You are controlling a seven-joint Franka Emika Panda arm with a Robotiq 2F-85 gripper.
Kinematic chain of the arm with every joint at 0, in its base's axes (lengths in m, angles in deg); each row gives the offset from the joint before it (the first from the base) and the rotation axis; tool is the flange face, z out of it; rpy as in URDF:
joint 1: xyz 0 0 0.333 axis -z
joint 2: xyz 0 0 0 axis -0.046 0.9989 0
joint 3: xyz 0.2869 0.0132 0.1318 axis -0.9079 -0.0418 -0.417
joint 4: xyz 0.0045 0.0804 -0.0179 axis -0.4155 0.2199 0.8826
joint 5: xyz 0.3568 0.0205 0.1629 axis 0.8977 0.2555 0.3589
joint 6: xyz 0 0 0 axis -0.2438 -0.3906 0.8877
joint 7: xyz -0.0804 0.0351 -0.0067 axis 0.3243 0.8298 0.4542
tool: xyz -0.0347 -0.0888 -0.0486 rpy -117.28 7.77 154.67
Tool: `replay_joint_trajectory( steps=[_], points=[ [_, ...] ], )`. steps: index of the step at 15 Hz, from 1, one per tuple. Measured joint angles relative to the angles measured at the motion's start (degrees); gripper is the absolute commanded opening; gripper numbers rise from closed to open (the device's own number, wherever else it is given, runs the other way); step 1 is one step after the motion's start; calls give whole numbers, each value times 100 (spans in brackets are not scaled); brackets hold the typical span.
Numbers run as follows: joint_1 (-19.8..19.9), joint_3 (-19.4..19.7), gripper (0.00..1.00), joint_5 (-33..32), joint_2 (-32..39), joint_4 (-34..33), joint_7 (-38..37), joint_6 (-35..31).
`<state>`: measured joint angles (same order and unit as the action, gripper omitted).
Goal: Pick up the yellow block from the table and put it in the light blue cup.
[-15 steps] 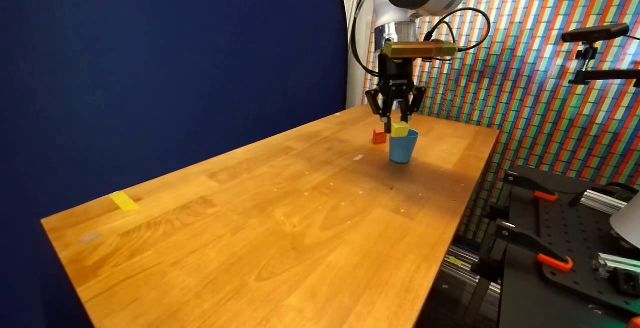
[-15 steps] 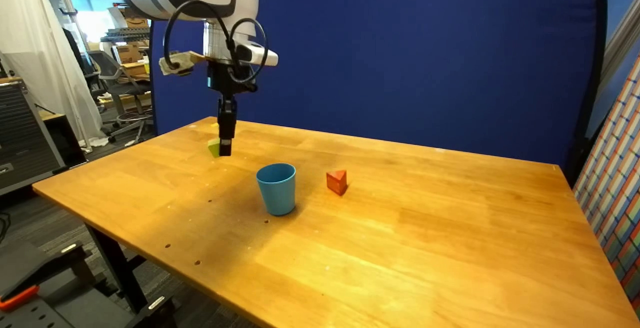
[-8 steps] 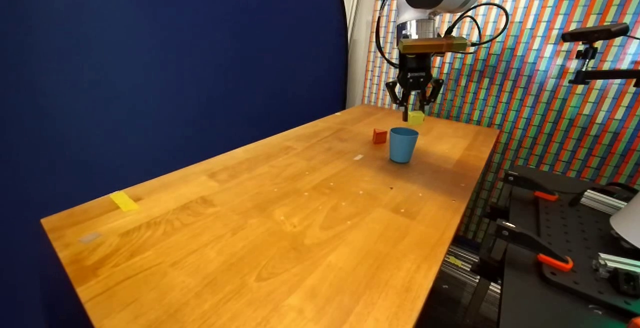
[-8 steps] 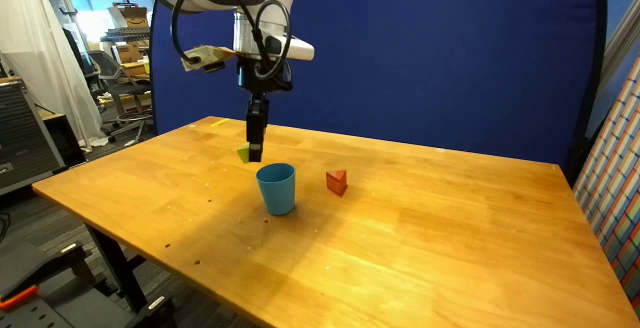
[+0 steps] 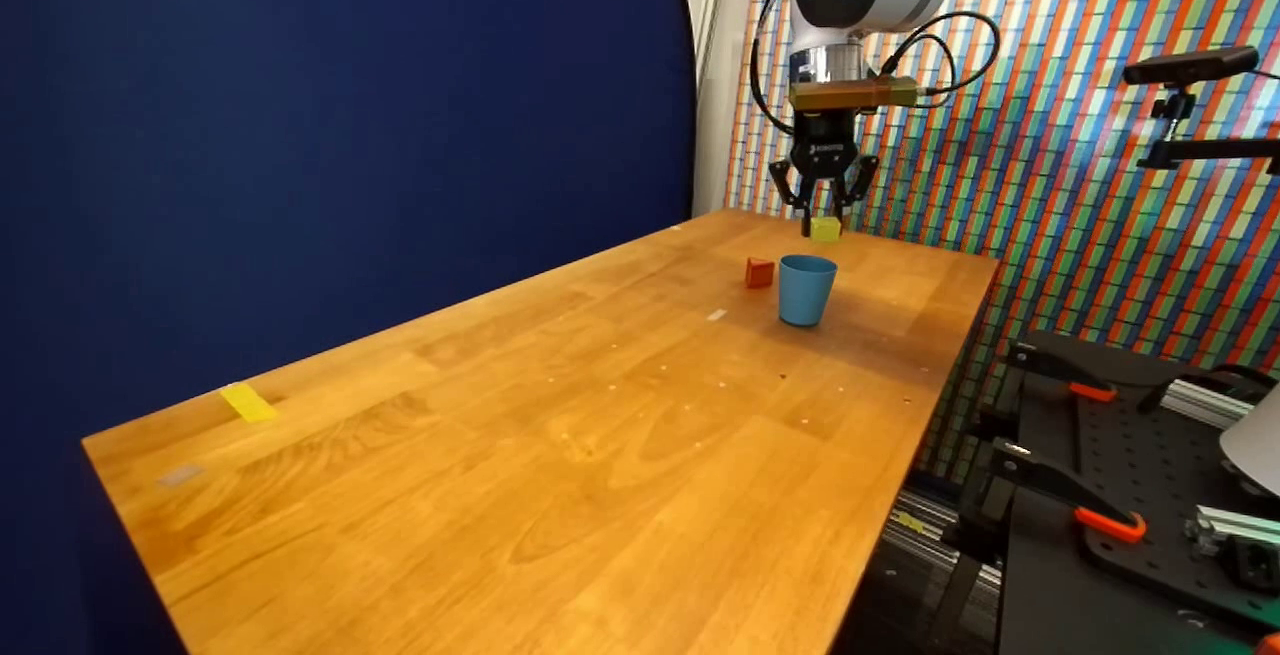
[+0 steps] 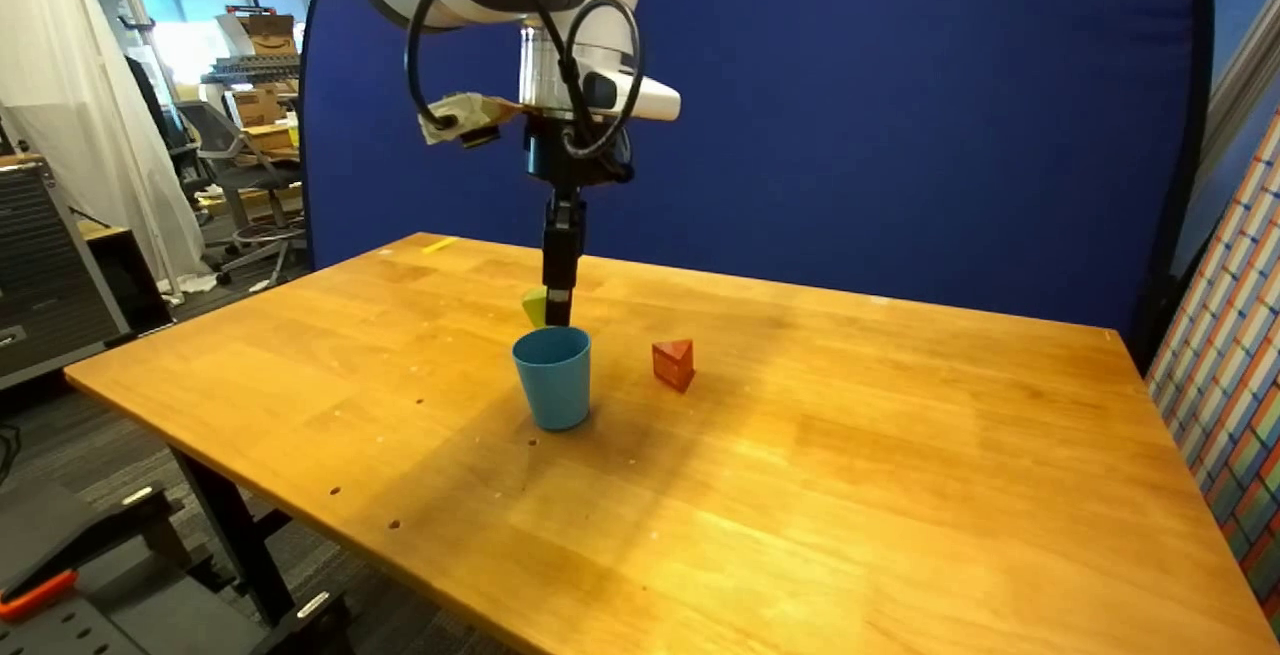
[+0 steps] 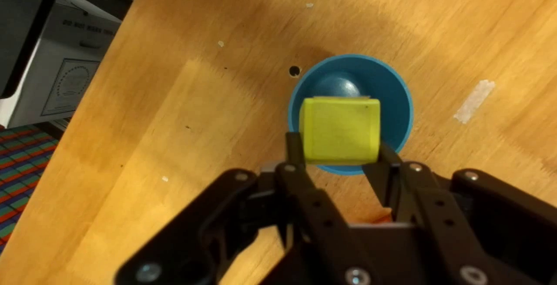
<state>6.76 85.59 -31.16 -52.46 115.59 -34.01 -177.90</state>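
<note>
My gripper [image 5: 822, 227] is shut on the yellow block [image 5: 825, 230] and holds it in the air above the table [image 5: 520, 435]. The light blue cup [image 5: 806, 293] stands upright on the table, with the block higher than its rim. In an exterior view, the block [image 6: 534, 308] shows partly behind the fingers [image 6: 558, 313], just over the cup's far rim [image 6: 557, 385]. In the wrist view, the block [image 7: 341, 130] sits between the fingertips [image 7: 337, 150] and overlaps the cup's opening [image 7: 394, 111]. The cup's visible inside shows no object; the block hides part of it.
A small red-orange block [image 5: 759, 273] lies on the table beside the cup; it also shows in an exterior view [image 6: 673, 364]. A flat yellow tape strip [image 5: 248, 402] is near a table corner. A dark blue screen [image 5: 350, 135] stands along one table side.
My gripper has carried the yellow block sideways from beyond the cup to over it, rising slightly in an exterior view. The cup and the red-orange block have not moved.
</note>
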Motion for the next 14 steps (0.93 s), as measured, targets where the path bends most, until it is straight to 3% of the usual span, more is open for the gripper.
replay_joint_trajectory(
  steps=[2,6,10,14],
  points=[
    [0,-12,72,1,182,-191,1,38],
    [-5,-24,99,9,374,-353,12,80],
    [-121,-134,100,-57,293,-313,270,308],
    [-372,-372,100,-262,-237,-18,762,567]
  ],
)
